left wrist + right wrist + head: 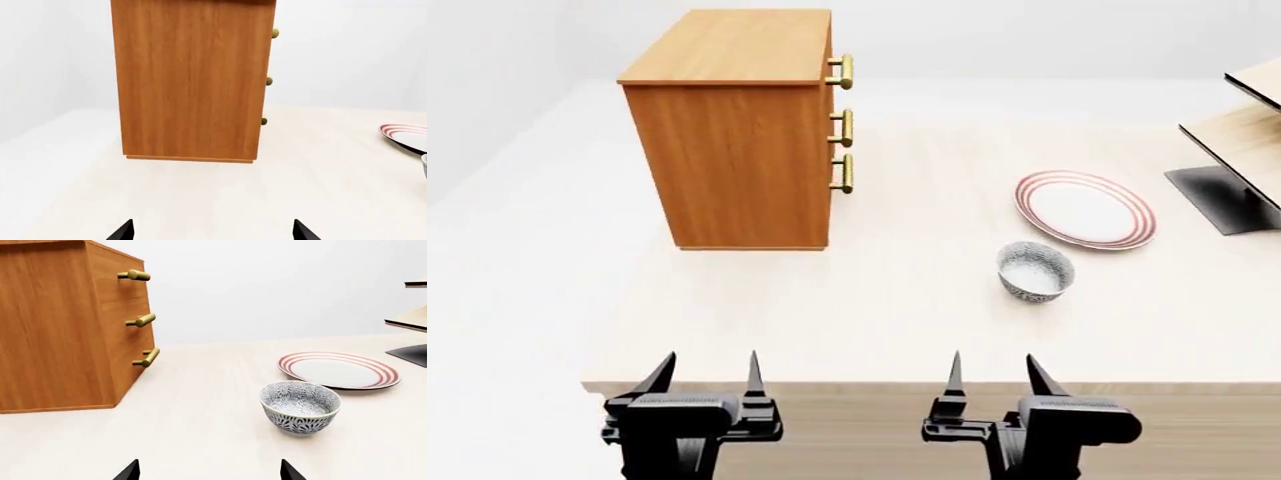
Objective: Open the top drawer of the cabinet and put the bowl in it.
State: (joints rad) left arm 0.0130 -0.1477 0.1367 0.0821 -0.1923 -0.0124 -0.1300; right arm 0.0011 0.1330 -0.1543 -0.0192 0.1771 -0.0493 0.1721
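The orange-brown cabinet [741,140] stands on the table at the far left, its three brass handles facing right. The top drawer's handle [843,71] is the uppermost; the drawer is shut. The cabinet also shows in the left wrist view [190,85] and the right wrist view [60,330]. The blue-grey speckled bowl [1036,272] sits upright on the table, right of the cabinet; it shows in the right wrist view [299,407]. My left gripper [711,375] and right gripper [993,375] are both open and empty at the table's near edge, well short of the cabinet and bowl.
A flat white plate with red rings [1086,208] lies just behind the bowl. A dark-based stand with wooden shelves [1236,150] is at the far right. The pale table [894,300] has its front edge just ahead of both grippers.
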